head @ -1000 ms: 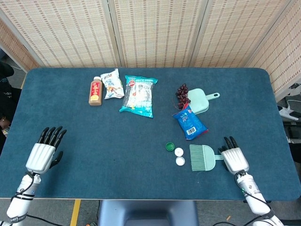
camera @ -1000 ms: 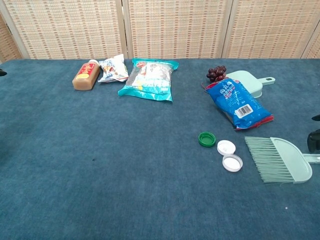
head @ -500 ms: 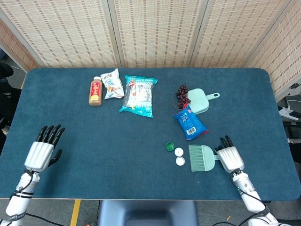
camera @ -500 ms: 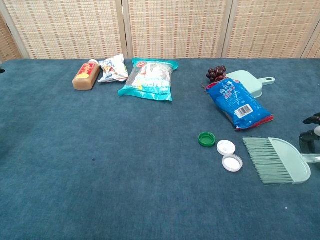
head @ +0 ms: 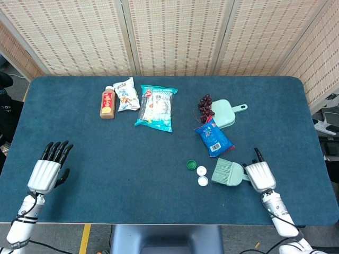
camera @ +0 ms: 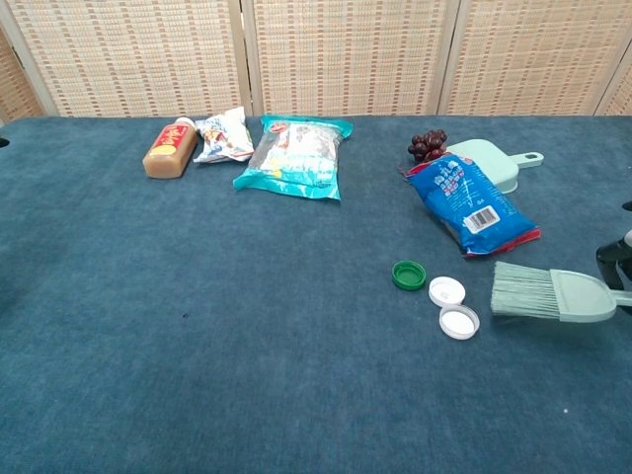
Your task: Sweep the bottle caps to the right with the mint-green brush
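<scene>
- Mint-green brush [head: 228, 172] lies on the blue-carpeted bench [head: 132, 153] near the front right, its handle end under the right hand [head: 259, 175], whose fingers [head: 257, 154] cover it from above in the head view.
- Whether those fingers actually clamp the handle I cannot tell; in the chest view only a dark fingertip of that hand [camera: 617, 259] shows at the picture's right edge, just above the handle of the brush [camera: 553, 294].
- Its long axis runs roughly left to right across the bench, bristles pointing left toward the caps, handle pointing right toward the hand; the head looks tipped up on its edge rather than lying flat.
- Two white bottle caps [head: 202, 176] sit one behind the other just left of the bristle tips, close but apart from them; a green bottle cap [head: 191, 164] lies just left of the upper white one.
- A blue snack packet [head: 213, 137] lies behind the brush, and further back a mint-green dustpan [head: 225, 112] with a bunch of dark grapes [head: 204, 106] touching its left side.
- Far back on the left are a teal snack bag [head: 155, 107], a small white packet [head: 126, 94] and a brown drink bottle [head: 107, 102] lying on its side.
- The left hand [head: 48, 169] hovers above the front left of the bench, well apart from everything, fingers spread and holding nothing.
</scene>
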